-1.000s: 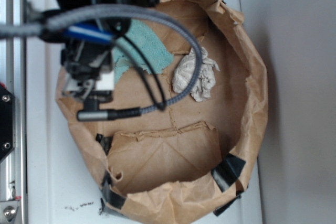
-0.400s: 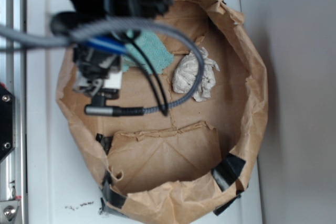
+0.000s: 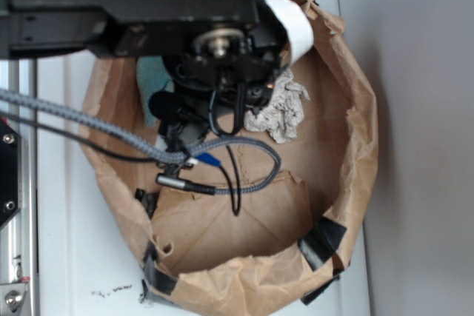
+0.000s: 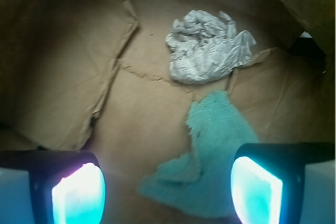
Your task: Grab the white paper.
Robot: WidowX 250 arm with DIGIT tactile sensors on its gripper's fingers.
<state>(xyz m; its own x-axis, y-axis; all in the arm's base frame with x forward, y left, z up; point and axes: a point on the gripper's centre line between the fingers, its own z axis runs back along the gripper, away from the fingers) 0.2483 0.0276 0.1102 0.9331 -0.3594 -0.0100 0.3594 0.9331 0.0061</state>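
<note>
The white paper (image 4: 207, 50) is a crumpled off-white wad on the floor of the brown paper bag (image 4: 142, 114), well ahead of my gripper (image 4: 167, 192) in the wrist view. My gripper is open, its two glowing pads far apart, with the teal cloth (image 4: 212, 163) lying below and between them, untouched. In the exterior view the arm covers most of the bag's upper half; the white paper (image 3: 285, 112) shows partly at the arm's right edge, and a strip of the teal cloth (image 3: 152, 86) peeks out at the left.
The brown paper bag (image 3: 355, 146) has tall crumpled walls all round, with black tape patches (image 3: 322, 240) on its near rim. A folded flap (image 3: 237, 216) lies on its floor. Grey cables (image 3: 222, 153) hang from the arm. A metal rail (image 3: 15, 205) runs along the left.
The arm has swung right and over the bag's middle, now covering the teal cloth and part of the white paper that showed before.
</note>
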